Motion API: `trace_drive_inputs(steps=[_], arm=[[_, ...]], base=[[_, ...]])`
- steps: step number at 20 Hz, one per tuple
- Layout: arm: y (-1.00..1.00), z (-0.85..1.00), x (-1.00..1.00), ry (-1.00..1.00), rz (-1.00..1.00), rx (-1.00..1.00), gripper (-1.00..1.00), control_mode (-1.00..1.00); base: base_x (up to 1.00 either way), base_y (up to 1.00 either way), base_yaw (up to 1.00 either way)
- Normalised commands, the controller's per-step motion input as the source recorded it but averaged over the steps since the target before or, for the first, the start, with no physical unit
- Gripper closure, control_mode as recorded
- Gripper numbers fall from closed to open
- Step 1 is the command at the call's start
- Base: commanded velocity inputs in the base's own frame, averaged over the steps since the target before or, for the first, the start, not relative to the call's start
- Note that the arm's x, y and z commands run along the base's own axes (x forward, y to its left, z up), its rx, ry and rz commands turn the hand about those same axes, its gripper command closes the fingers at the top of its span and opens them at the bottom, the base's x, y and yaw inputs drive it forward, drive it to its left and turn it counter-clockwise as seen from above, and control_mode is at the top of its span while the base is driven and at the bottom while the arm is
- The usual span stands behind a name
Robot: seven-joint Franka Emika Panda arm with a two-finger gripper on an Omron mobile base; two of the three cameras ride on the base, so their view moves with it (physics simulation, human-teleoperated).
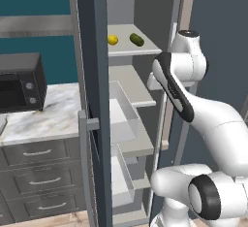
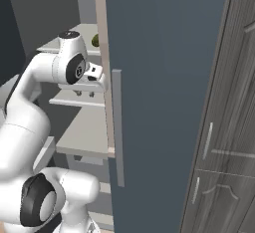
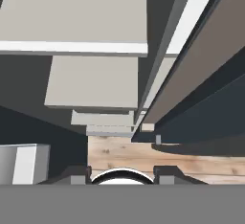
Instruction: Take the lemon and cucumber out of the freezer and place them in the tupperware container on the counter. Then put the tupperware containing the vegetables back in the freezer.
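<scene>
Left base view: from behind the arm's left, close in, looking forward and down past the open freezer (image 1: 140, 100) door edge onto its shelves, with the counter (image 1: 48, 117) and a black microwave (image 1: 22, 83) at the left edge. Right base view: from behind the arm's right, tight against the freezer door's outer face, with grey cabinet fronts (image 2: 224, 127) at the right edge. Both share the arm and the upper shelf edge. Hand view: looks straight down the stacked shelf fronts to the wooden floor (image 3: 124, 153)

One lemon (image 1: 112, 40), one cucumber (image 1: 136, 39), one microwave (image 1: 20, 82), three counter drawers (image 1: 38, 152).
</scene>
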Motion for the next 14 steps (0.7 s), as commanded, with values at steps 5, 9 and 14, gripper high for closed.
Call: trace_drive_inputs(steps=[5,9,14], arm=[[0.04,0.00,-0.25,-0.03,0.00,0.00,-1.00,-1.00],[0.09,0.33,-0.32,-0.23,0.00,0.00,-1.00,-1.00],[0.08,0.57,0.00,-0.22,0.00,0.00,-1.00,-1.00]], base=[[0.00,0.00,0.00],[0.00,0.00,0.00],[0.00,0.00,0.00]])
